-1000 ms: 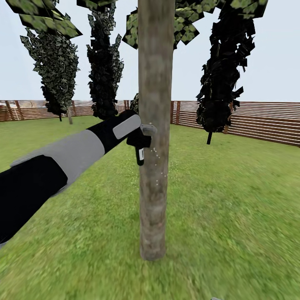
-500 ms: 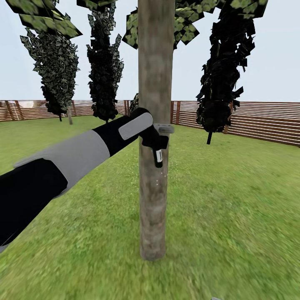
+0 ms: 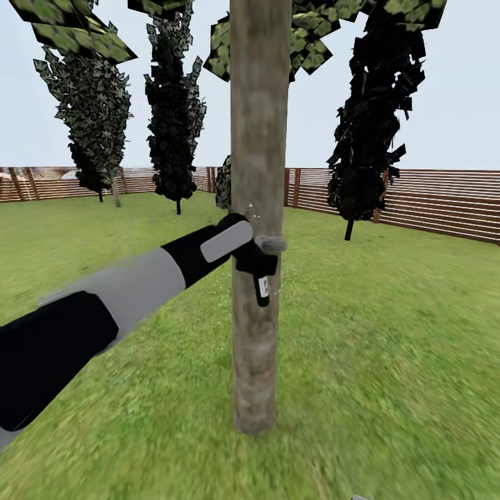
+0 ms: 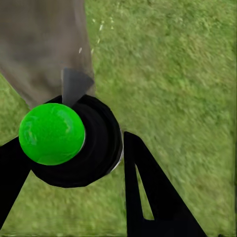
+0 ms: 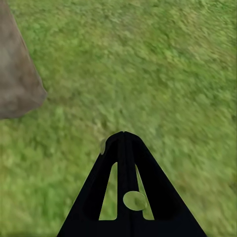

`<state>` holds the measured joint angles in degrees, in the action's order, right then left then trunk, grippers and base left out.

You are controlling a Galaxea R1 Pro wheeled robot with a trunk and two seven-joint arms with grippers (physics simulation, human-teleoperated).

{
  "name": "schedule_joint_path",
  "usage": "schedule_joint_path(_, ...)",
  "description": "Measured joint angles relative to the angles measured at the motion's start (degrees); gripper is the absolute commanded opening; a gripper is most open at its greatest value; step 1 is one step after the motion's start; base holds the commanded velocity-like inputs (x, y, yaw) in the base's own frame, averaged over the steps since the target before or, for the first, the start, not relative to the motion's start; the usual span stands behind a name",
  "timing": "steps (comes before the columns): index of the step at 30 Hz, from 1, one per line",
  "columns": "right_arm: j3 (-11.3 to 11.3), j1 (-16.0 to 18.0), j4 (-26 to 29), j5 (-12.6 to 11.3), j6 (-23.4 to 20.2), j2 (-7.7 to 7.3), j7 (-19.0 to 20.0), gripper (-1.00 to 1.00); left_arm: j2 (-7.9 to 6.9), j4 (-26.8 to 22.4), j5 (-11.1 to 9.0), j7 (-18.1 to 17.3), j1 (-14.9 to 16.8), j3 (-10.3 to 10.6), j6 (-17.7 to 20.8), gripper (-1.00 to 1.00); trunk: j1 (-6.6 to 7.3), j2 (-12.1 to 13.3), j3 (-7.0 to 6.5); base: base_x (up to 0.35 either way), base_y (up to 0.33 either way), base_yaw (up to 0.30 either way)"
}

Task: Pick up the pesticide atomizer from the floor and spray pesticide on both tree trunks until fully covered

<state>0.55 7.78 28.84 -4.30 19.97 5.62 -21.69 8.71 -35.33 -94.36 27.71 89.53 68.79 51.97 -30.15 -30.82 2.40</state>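
A tree trunk (image 3: 258, 173), thick and mottled grey-brown, rises from the lawn straight ahead, with flat green leaves (image 3: 69, 28) above it. My left gripper (image 3: 251, 258) is shut on the pesticide atomizer (image 3: 262, 286) right against the trunk's near side, at mid height. The atomizer's grey nozzle (image 3: 271, 243) points across the trunk, and pale droplets speckle the bark beside it. In the left wrist view the atomizer (image 4: 94, 148) shows a green round cap (image 4: 52, 133) and its nozzle (image 4: 74, 86) aimed at the trunk (image 4: 44, 49). My right gripper (image 5: 124, 143) is shut and empty, hanging over grass near the trunk's base (image 5: 15, 79).
Dark narrow cypress-like trees (image 3: 173, 104) (image 3: 375, 118) (image 3: 94, 111) stand behind the trunk. A brown slatted fence (image 3: 430, 201) rings the lawn. Open grass (image 3: 389, 333) lies on both sides of the trunk.
My left arm has carried the atomizer rightward across the trunk, then down it. The camera has not moved.
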Motion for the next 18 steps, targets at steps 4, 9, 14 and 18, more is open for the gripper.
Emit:
schedule_joint_path(4,0.0,0.0,0.0,0.0,0.0,0.0,0.0,-1.0,-0.19,0.0,0.2,-0.1,-2.8,0.0,0.0,-1.0,0.0,0.0,0.0,0.0,0.0,0.0)
schedule_joint_path(9,0.0,0.0,0.0,0.0,0.0,0.0,0.0,-1.0,-0.25,0.1,0.3,0.0,-5.8,0.1,-0.1,-1.0,0.0,0.0,0.0,0.0,0.0,0.0)
schedule_joint_path(14,0.0,0.0,0.0,0.0,0.0,0.0,0.0,-1.0,-0.26,0.1,0.3,0.0,-8.7,0.1,-0.1,-1.0,0.0,0.0,0.0,0.0,0.0,0.0)
schedule_joint_path(18,0.0,0.0,0.0,0.0,0.0,0.0,0.0,-1.0,-0.4,0.2,1.5,0.1,-11.0,0.3,-1.0,-1.0,0.0,0.0,0.0,0.0,0.0,0.0)
